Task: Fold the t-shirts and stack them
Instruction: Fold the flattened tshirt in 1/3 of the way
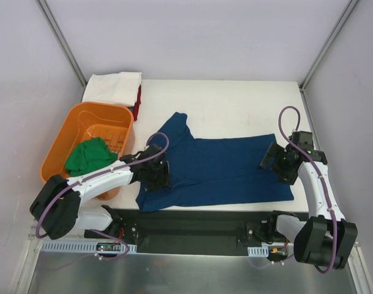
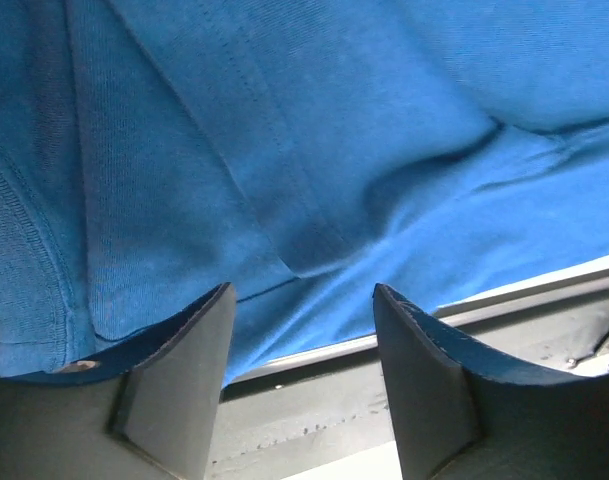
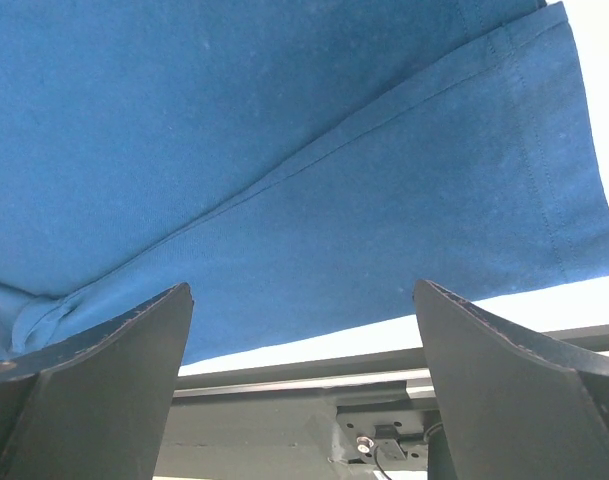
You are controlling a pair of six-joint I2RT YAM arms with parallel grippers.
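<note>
The navy blue t-shirt [image 1: 217,168] lies spread flat across the middle of the table, plain side up, one sleeve pointing to the far left. My left gripper [image 1: 157,176] is open and empty, low over the shirt's left end near the front edge; the left wrist view shows its jaws [image 2: 302,290] apart over wrinkled cloth [image 2: 284,150]. My right gripper [image 1: 281,165] is open and empty over the shirt's right end; the right wrist view shows its jaws [image 3: 302,285] wide apart above the hem [image 3: 504,180]. The green t-shirt [image 1: 88,156] lies crumpled in the orange tub. The folded white t-shirt [image 1: 113,87] lies on the red one [image 1: 138,101] at the far left corner.
The orange plastic tub [image 1: 122,116] stands at the table's left edge, close to my left arm. The table's front edge and black rail [image 1: 192,223] run just below the shirt. Grey walls and frame posts enclose the table on three sides.
</note>
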